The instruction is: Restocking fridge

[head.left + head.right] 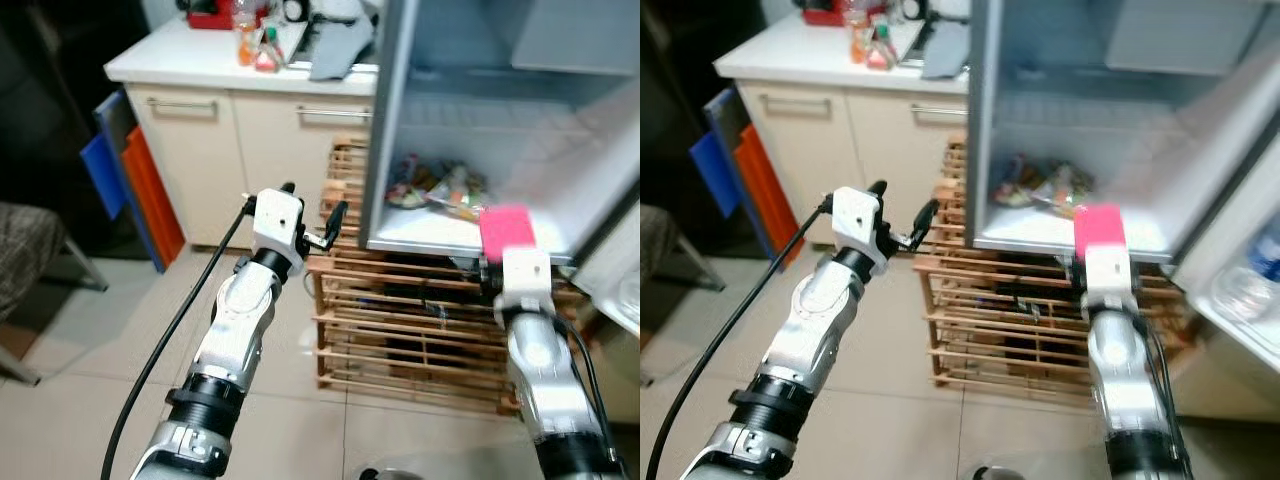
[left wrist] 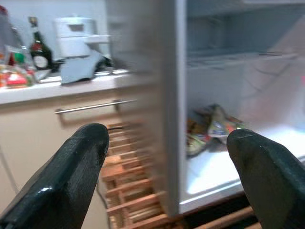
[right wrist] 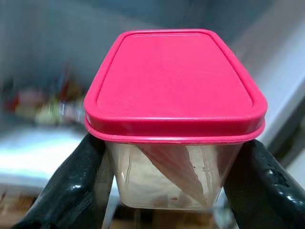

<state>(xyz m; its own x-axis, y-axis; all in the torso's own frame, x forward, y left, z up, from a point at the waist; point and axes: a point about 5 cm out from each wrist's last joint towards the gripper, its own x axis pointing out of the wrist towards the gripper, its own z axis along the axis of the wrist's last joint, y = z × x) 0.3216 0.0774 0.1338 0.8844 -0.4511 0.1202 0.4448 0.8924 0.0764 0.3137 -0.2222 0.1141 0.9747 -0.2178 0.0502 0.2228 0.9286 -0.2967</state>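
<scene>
Your right gripper (image 3: pixel 167 186) is clamped on a clear plastic container with a pink lid (image 3: pixel 174 81), one black finger on each side wall just below the lid rim, and holds it upright at the front edge of the open fridge's (image 1: pixel 480 120) lower shelf (image 1: pixel 430 235). Judge the container as light and rigid: the walls look smooth and may slip under a loose grip, so keep hold on the flat side walls, not on the lid, which could pop off. Something pale lies inside it; you cannot tell what it is, nor whether it shifts when tilted. Your left gripper (image 1: pixel 312 215) hovers with its fingers spread apart and empty, beside the fridge's left wall, in front of the wooden slatted rack (image 1: pixel 400 330). Packets of food (image 1: pixel 440 190) already occupy the back of the shelf, but they are blurred and unidentifiable. The container's base is hidden, so whether it touches the shelf is unclear.
</scene>
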